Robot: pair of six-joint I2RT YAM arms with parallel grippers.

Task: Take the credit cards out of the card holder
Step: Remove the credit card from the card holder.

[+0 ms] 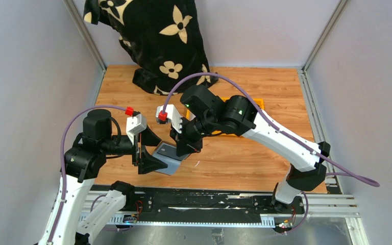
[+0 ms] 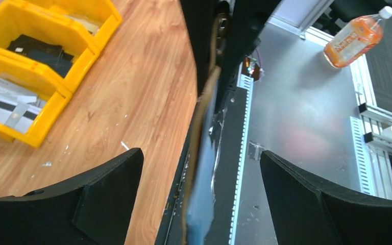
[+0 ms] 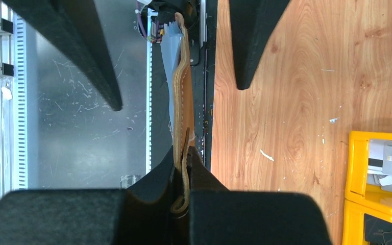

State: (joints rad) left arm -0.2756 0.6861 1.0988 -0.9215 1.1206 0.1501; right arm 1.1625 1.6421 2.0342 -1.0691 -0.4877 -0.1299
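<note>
You'll see yellow bins on the wooden table, a black cloth with cream flowers heaped at its far edge, and a bottle of orange liquid lying off the table.

We see pale grey walls enclosing a wooden surface; a black floral cloth hangs beyond the right hand, a grey metal plate off the table's near edge.
</note>
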